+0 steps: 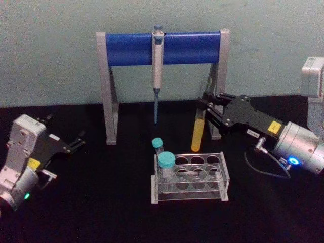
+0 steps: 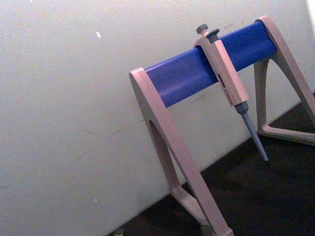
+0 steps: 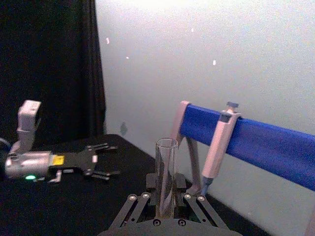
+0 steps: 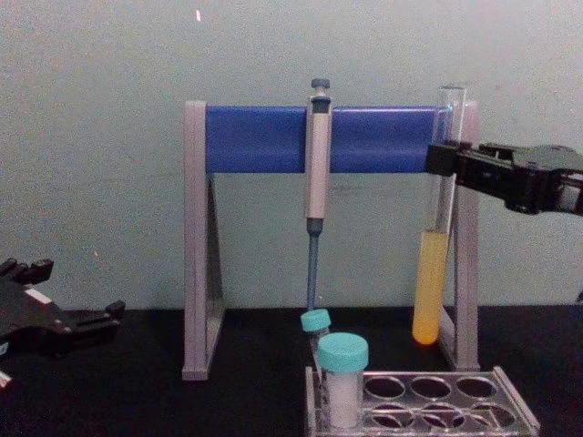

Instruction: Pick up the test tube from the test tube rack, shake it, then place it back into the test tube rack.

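The test tube (image 1: 198, 127) is a long clear glass tube with yellow liquid in its lower part. It hangs nearly upright above and behind the test tube rack (image 1: 223, 175), clear of the holes. My right gripper (image 1: 204, 106) is shut on its upper part, coming in from the right. From the chest, the test tube (image 4: 434, 228) hangs with its round bottom above the low clear rack (image 4: 513, 411), held near its top by the right gripper (image 4: 443, 161). The right wrist view shows the tube's open mouth (image 3: 166, 172) rising between the fingers (image 3: 140, 199). My left gripper (image 1: 76, 141) rests open at the far left.
A grey-and-blue pipette stand (image 1: 132, 48) with a hanging pipette (image 1: 157, 66) stands behind the rack, close to the raised tube. Two teal-capped tubes (image 1: 166, 162) (image 1: 157, 144) stand at the rack's left end. The black table ends at a pale wall.
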